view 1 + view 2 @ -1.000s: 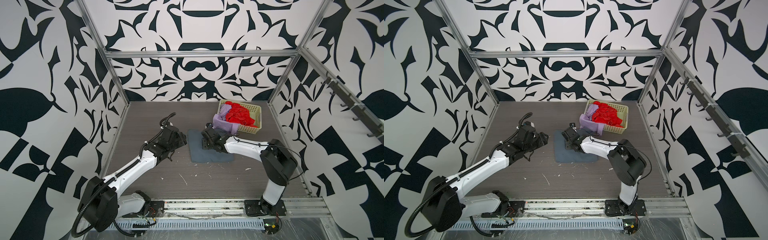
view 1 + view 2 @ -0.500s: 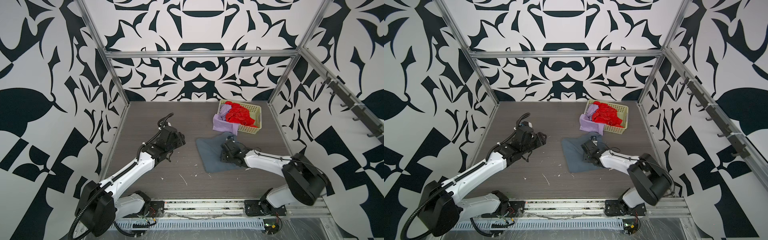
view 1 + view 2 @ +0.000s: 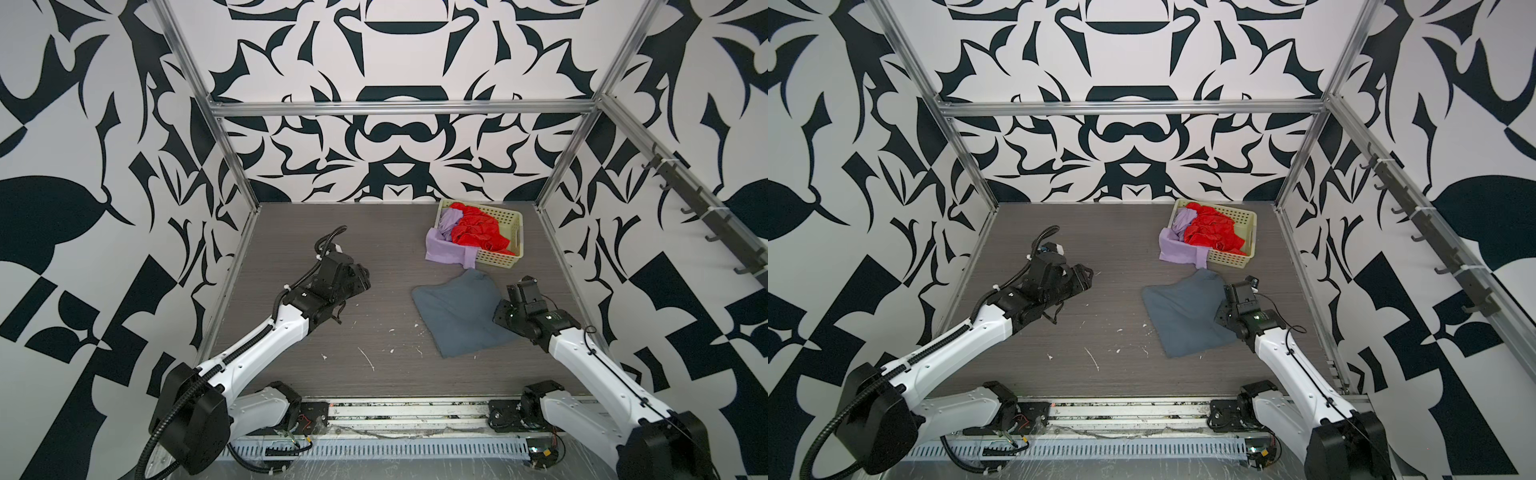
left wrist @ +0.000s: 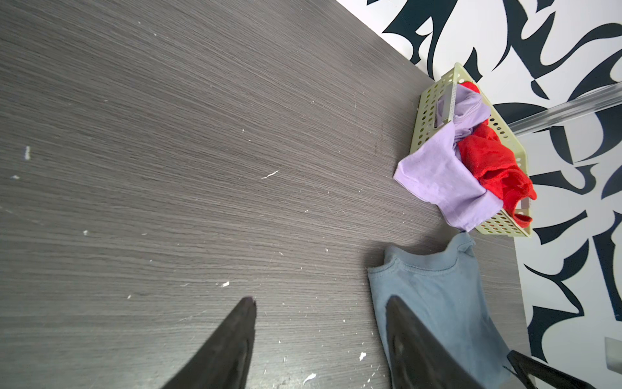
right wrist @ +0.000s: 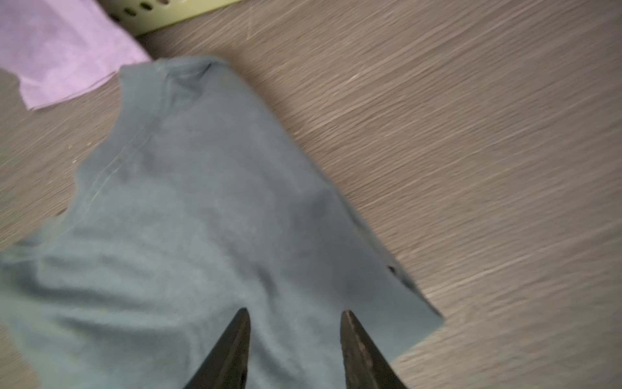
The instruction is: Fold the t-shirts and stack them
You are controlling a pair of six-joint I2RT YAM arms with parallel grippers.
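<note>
The slate blue-grey t-shirt (image 3: 461, 316) (image 3: 1187, 316) lies folded flat on the table, right of the middle. My right gripper (image 5: 295, 311) hovers at its right edge (image 3: 500, 305), jaws apart over the cloth (image 5: 202, 219) and pinching nothing. The red t-shirt (image 3: 476, 230) (image 3: 1210, 232) is bunched in the basket. The lilac t-shirt (image 3: 442, 249) (image 4: 437, 182) hangs over the basket's near-left corner onto the table. My left gripper (image 3: 361, 276) (image 4: 321, 301) is open and empty above bare table, left of the blue-grey shirt (image 4: 437, 303).
The cream perforated basket (image 3: 509, 220) (image 3: 1241, 220) stands at the back right, near the frame post. White scraps (image 3: 368, 359) are scattered over the front of the grey wood table. Patterned walls close in three sides.
My right arm swung from the shirt's left side to its right edge. The blue-grey shirt slid right and forward and turned a little. The left gripper drew back slightly.
</note>
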